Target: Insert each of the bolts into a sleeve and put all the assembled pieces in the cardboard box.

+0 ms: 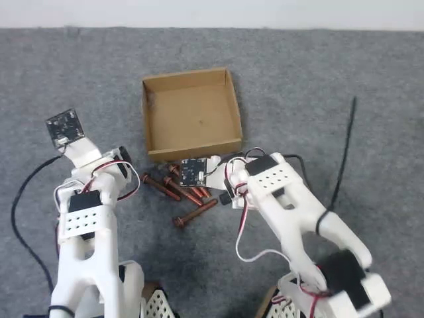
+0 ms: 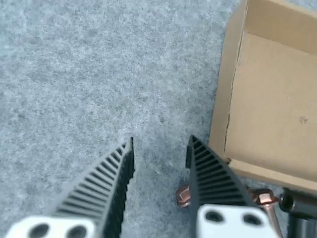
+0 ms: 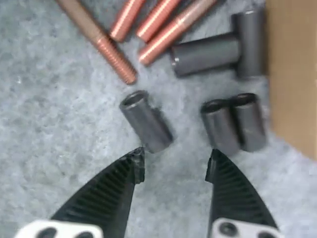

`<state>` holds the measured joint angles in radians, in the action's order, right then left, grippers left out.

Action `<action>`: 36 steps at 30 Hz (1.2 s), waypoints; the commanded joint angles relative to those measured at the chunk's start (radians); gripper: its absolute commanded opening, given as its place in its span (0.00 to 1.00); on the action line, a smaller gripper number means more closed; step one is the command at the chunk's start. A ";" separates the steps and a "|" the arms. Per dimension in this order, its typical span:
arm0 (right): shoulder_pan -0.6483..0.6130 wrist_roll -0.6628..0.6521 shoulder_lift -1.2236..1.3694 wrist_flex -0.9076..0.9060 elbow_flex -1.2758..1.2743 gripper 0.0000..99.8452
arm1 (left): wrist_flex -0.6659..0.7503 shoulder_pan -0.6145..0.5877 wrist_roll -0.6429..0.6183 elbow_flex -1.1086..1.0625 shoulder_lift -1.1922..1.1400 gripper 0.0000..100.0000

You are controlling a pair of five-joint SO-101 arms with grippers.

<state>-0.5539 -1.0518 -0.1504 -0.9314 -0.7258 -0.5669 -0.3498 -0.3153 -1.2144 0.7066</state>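
The right gripper (image 3: pixel 176 157) is spread open and holds nothing. A dark sleeve (image 3: pixel 146 121) lies on the grey carpet (image 3: pixel 59 124), just beside one fingertip. Copper bolts (image 3: pixel 171 32) lie near, and other sleeves (image 3: pixel 220 126) lie beside the cardboard box (image 3: pixel 292 74). The left gripper (image 2: pixel 161 143) is also open and empty, over the carpet next to the box wall.

The bolts (image 1: pixel 161 187) are spread on the table (image 1: pixel 331 79) at 6 o'clock of the cardboard box (image 1: pixel 195 147); the sleeves (image 3: pixel 146 124) are clustered beside them.
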 commanded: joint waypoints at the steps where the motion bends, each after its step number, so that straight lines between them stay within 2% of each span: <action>1: -0.002 -0.015 0.058 0.019 0.080 0.20 | 0.043 0.002 -0.009 0.007 -0.003 0.17; 11: 0.019 -0.014 0.257 0.019 0.199 0.18 | 0.041 0.000 -0.009 0.007 -0.003 0.17; 17: 0.036 0.011 0.280 0.013 0.232 0.00 | 0.041 0.000 -0.009 0.007 -0.003 0.17; 26: 0.081 0.301 0.168 -0.127 0.287 0.01 | 0.041 0.000 -0.009 0.007 -0.003 0.17; 33: 0.082 0.316 0.065 -0.122 0.175 0.01 | 0.041 0.000 -0.009 0.007 -0.003 0.17; 36: 0.082 0.318 0.044 -0.128 0.149 0.08 | 0.041 0.000 -0.009 0.007 -0.003 0.17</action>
<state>-0.4849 -0.7465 -0.0276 -1.0464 -0.5708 -0.5501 -0.3498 -0.3153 -1.2144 0.7066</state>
